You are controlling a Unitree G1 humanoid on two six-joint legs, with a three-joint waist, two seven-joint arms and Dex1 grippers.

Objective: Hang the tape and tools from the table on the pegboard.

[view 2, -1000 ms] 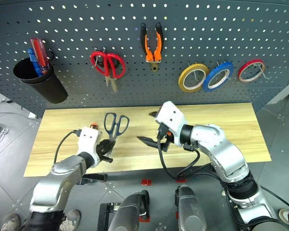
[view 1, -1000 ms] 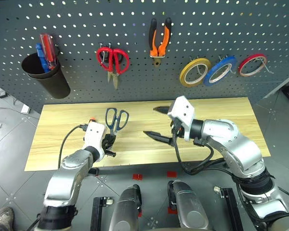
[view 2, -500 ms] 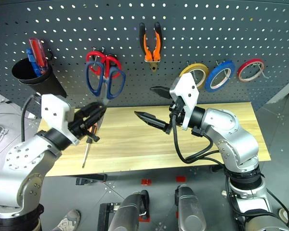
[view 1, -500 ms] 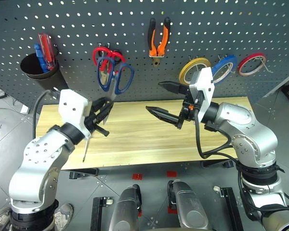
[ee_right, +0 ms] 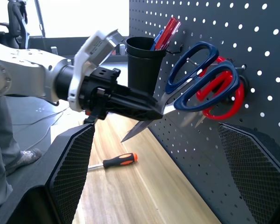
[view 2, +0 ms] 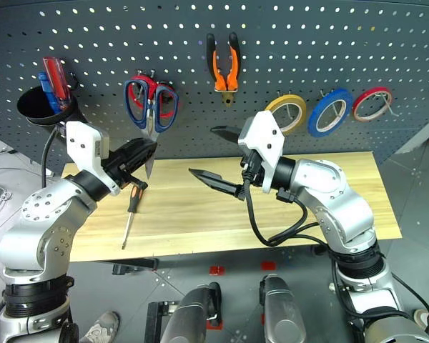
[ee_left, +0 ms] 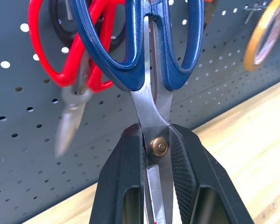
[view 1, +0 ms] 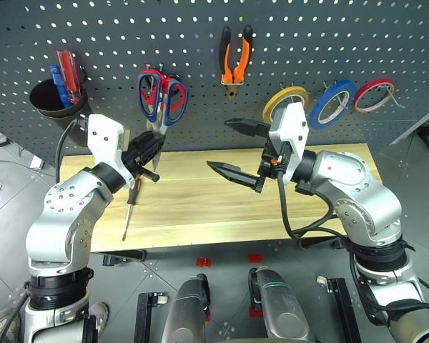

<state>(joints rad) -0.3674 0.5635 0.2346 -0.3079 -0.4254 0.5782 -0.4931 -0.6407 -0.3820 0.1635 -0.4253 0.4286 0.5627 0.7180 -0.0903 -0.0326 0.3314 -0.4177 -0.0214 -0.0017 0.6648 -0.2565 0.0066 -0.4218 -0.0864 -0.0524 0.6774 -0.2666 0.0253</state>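
left claw [view 1: 151, 151]: clamped on blue scissors [view 1: 161, 100], upper left, handles against pegboard [view 1: 200, 107] over red scissors [ee_left: 60, 56] | right claw [view 1: 236, 150]: fingers apart, holds nothing, centre | screwdriver [view 1: 131, 207]: on worktop [view 1: 214, 207], lower left

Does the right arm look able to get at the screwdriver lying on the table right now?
Probably yes: the right gripper is open and empty, and the screwdriver lies bare on the table, though nearer the left arm.

No text, label, brand or number can be read anywhere — not on the tools, the tape rings, the pegboard or the arms
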